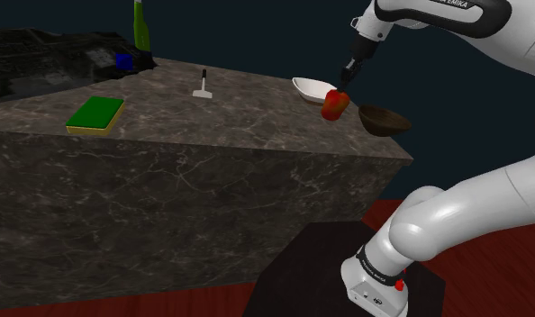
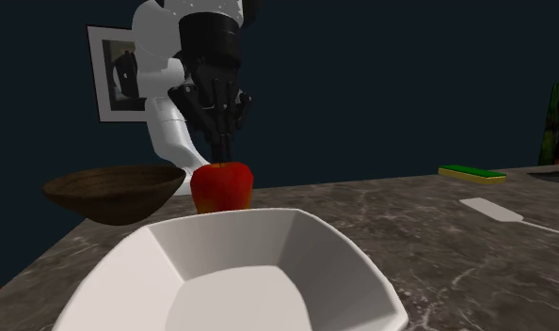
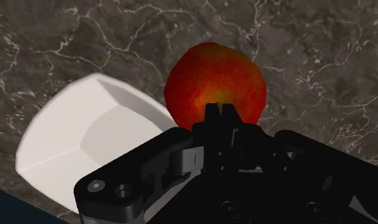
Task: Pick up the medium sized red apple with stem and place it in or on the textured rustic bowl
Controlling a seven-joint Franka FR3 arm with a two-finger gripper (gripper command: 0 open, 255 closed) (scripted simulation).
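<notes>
Your end effector point(image 2: 221, 158) hangs directly over the red apple point(image 2: 222, 188), with its fingers pinched close on the apple's top, gripping it from above. The apple is round and roughly upright, its top toward the end effector. It is between the white bowl point(image 2: 221, 244) and the brown bowl point(image 2: 113, 193) at the desk point(image 2: 438, 244). The arm point(image 2: 169, 122) reaches down steeply.

Dark veined marble worktop point(image 1: 212, 117), bearing a white angular bowl point(image 1: 312, 88), a dark brown round bowl point(image 1: 384, 120), a green yellow-edged sponge point(image 1: 95, 114), a small white scraper point(image 1: 203, 87)
</notes>
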